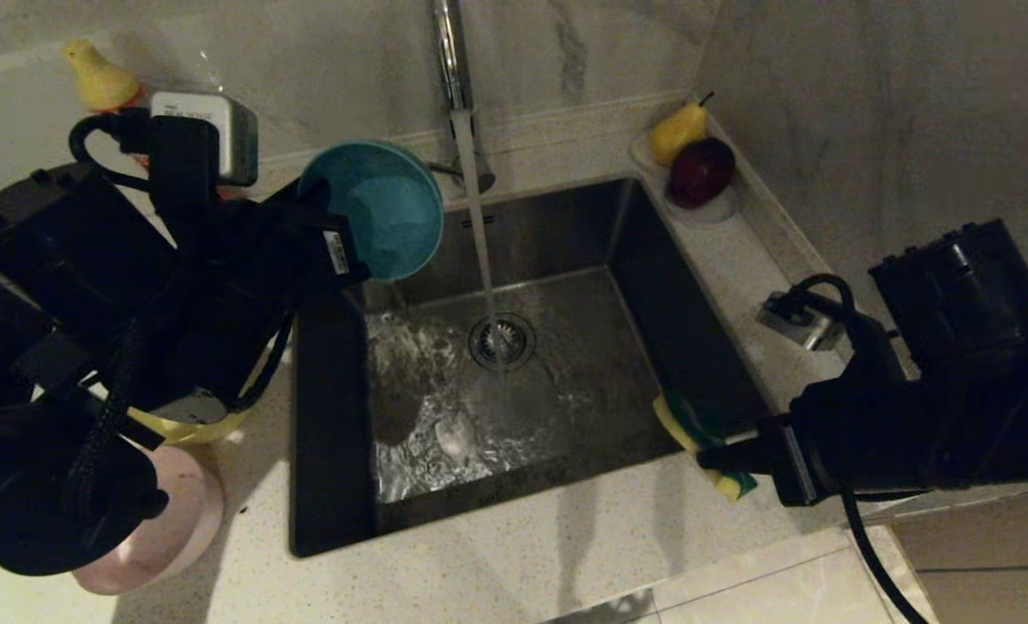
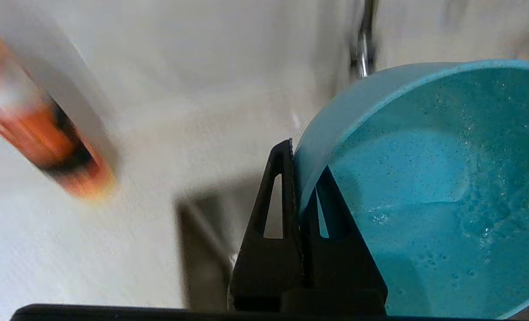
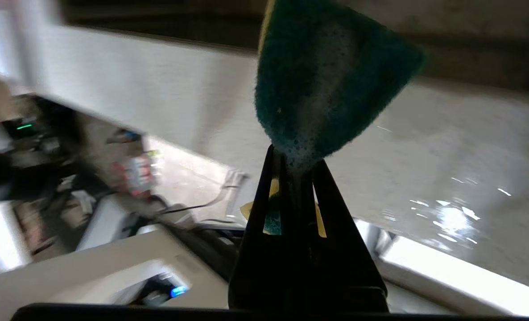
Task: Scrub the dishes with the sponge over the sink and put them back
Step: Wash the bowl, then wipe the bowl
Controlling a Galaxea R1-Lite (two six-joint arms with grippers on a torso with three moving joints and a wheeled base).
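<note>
Running from the chrome tap (image 1: 452, 61), a thin stream of water falls onto the drain strainer (image 1: 502, 341) in the middle of the sink (image 1: 696, 347), whose floor is wet and rippled. The left gripper (image 2: 301, 178), its jaws clamped on the rim, holds the light blue bowl (image 1: 384, 208) tilted over the sink's 10 o'clock corner, just beside the stream; droplets cling inside it. The right gripper (image 3: 293, 167), at the sink's 4 o'clock edge, has its jaws pinched tight on the sponge (image 1: 696, 429), green face and yellow foam both showing, with suds at the grip. On the table at 9 o'clock from the sink sit the yellow bowl (image 1: 189, 426) and, nearer the robot, the pink bowl (image 1: 176, 520), both partly hidden by the left arm. A small white dish (image 1: 705, 210) with a pear (image 1: 677, 132) and a dark red fruit (image 1: 701, 172) stands at 1 o'clock.
</note>
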